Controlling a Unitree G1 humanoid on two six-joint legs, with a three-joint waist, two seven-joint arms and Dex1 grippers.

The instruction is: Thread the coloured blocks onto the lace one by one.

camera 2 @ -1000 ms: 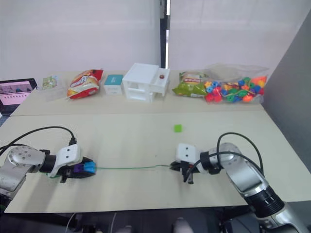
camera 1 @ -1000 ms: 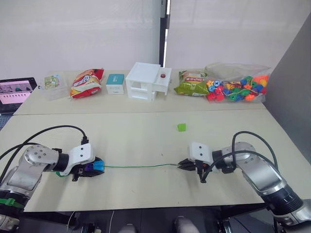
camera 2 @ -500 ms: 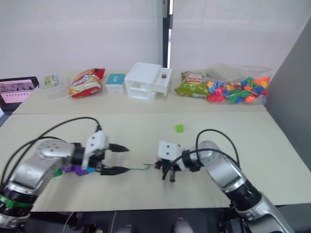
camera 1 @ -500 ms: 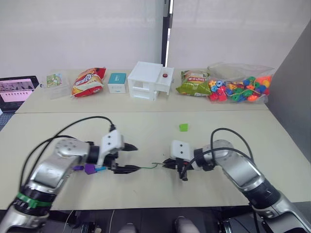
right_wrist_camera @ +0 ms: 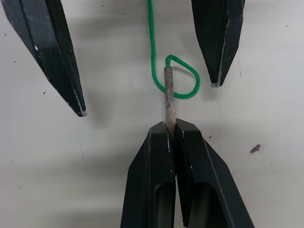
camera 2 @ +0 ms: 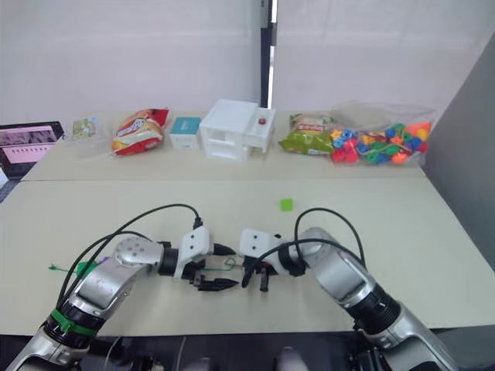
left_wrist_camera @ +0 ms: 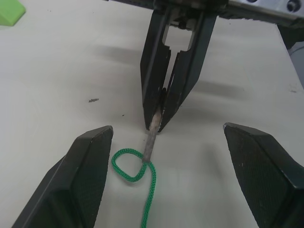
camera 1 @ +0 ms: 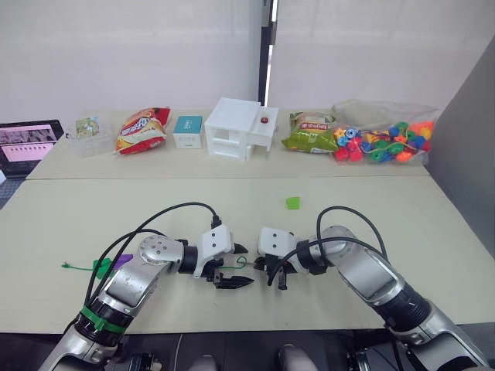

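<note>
The green lace (left_wrist_camera: 148, 199) lies on the table with a small loop just behind its stiff pale tip (right_wrist_camera: 168, 95). My right gripper (right_wrist_camera: 170, 127) is shut on that tip, low over the table. Facing it, my left gripper (camera 1: 241, 266) is open, and its fingers (left_wrist_camera: 90, 175) stand either side of the tip and loop without touching them. The lace runs back past my left arm to a purple block (camera 1: 122, 261), a green piece (camera 1: 100, 267) and its far end (camera 1: 66, 267). One loose green block (camera 1: 292, 202) sits beyond my right gripper.
A clear bag of coloured blocks (camera 1: 383, 143) lies at the back right. Along the back edge are a green snack bag (camera 1: 308, 131), a white box (camera 1: 237, 128), a small teal box (camera 1: 186, 131), a red snack bag (camera 1: 139, 130) and a laptop (camera 1: 27, 143).
My left gripper let go of the blocks, swung right and opened around the lace's tip. My right gripper carried the tip leftward, so the lace went slack and looped.
</note>
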